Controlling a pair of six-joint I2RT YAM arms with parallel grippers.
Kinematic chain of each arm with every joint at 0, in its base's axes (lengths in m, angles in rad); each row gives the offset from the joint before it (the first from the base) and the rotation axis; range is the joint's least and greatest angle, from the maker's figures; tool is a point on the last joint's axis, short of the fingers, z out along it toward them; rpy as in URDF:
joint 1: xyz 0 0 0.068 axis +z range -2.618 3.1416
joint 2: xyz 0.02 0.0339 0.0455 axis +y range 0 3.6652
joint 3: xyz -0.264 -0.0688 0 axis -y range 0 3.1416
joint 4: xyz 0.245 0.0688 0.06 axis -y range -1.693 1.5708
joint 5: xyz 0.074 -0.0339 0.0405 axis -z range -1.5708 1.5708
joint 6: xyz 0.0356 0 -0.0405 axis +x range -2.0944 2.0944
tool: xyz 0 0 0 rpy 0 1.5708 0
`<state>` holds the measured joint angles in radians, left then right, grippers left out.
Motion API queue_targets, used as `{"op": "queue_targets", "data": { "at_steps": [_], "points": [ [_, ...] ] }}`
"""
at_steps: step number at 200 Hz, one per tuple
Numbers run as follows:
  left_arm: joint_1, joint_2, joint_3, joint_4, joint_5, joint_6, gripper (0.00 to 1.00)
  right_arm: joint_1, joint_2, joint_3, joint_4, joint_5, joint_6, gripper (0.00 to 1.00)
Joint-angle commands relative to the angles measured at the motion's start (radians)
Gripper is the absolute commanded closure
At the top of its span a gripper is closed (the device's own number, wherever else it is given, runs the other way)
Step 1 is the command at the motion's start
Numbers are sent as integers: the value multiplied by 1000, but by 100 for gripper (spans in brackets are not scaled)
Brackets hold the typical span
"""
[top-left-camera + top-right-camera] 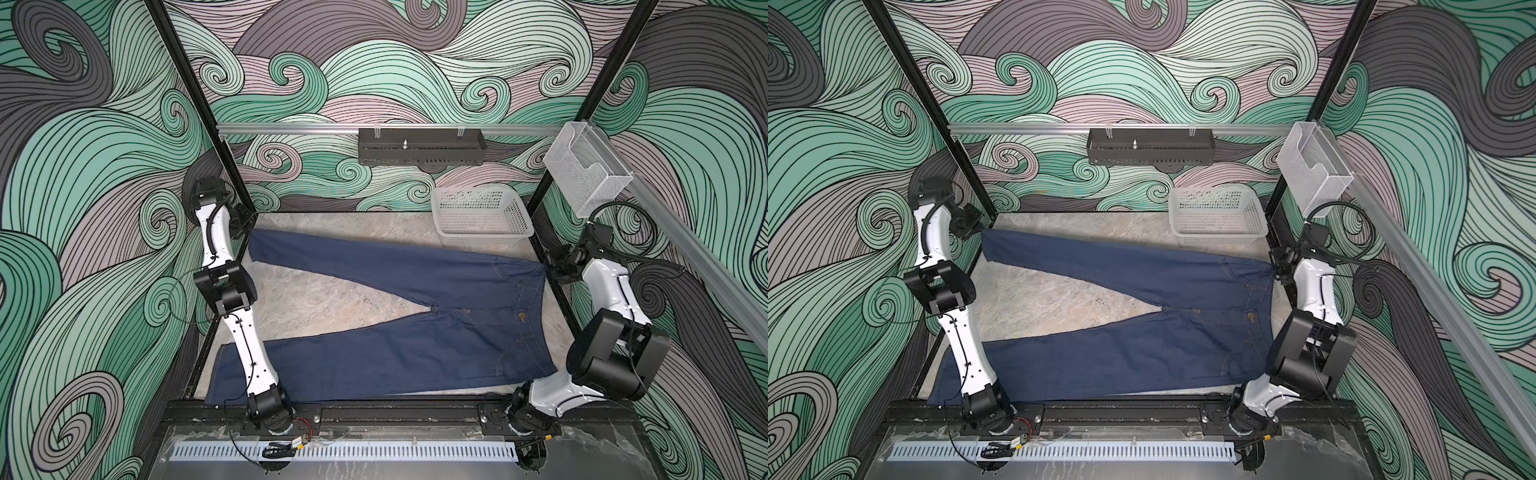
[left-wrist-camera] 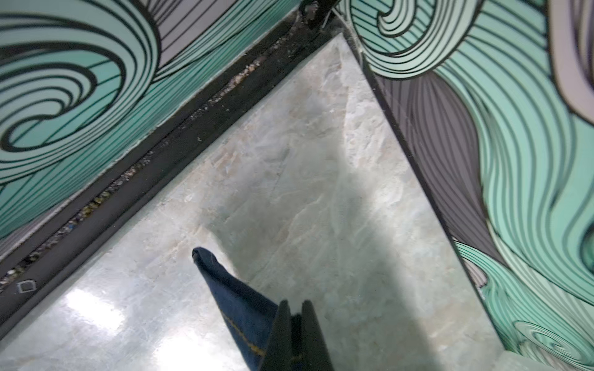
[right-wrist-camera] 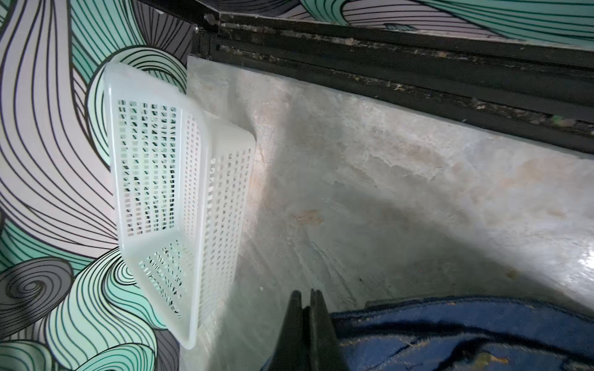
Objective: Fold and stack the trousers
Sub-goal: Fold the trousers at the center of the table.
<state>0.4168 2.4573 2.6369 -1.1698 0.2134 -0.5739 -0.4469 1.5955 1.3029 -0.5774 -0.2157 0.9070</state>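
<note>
Trousers (image 1: 415,353) are spread unfolded, their far side held up off the marble surface (image 1: 316,299) by both hands, waistband toward the right side and both legs spread in a V toward the left. The near leg runs along the front rail, and the left arm (image 1: 249,353) crosses above its lower part. The brass button (image 1: 520,317) sits mid-waistband, facing up. The far leg stretches to the far-left corner. There the left hand (image 2: 296,306) is clenched on the hem corner, with denim and orange stitching pinched between its fingers. The right hand (image 3: 306,297) is at the far end of the waistband, fingers pressed together, with bunched denim at both sides of its base; it appears to pinch that edge. A white basket (image 1: 486,240) stands just beyond the waistband in the far-right corner, apart from the cloth. A black tray (image 1: 419,151) and a clear holder (image 1: 582,166) hang on the rails behind.
</note>
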Motion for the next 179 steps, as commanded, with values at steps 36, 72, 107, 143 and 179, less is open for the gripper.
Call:
{"op": "queue_targets", "data": {
  "at_steps": [36, 72, 107, 143, 179],
  "points": [
    [17, 50, 33, 168, 137, -127, 100, -1, 182, 140, 85, -87, 33, 100],
    [4, 75, 71, 263, 168, -191, 100, 3, 246, 241, 115, -75, 43, 100],
    [-11, 78, 79, 384, 189, -271, 100, 2, 309, 332, 132, -71, 45, 100],
    [-19, 59, 82, 404, 198, -283, 100, 1, 355, 382, 143, -108, 30, 100],
    [-13, -90, -79, 310, 240, -213, 100, -9, 287, 286, 168, -133, -8, 100]
  ]
}}
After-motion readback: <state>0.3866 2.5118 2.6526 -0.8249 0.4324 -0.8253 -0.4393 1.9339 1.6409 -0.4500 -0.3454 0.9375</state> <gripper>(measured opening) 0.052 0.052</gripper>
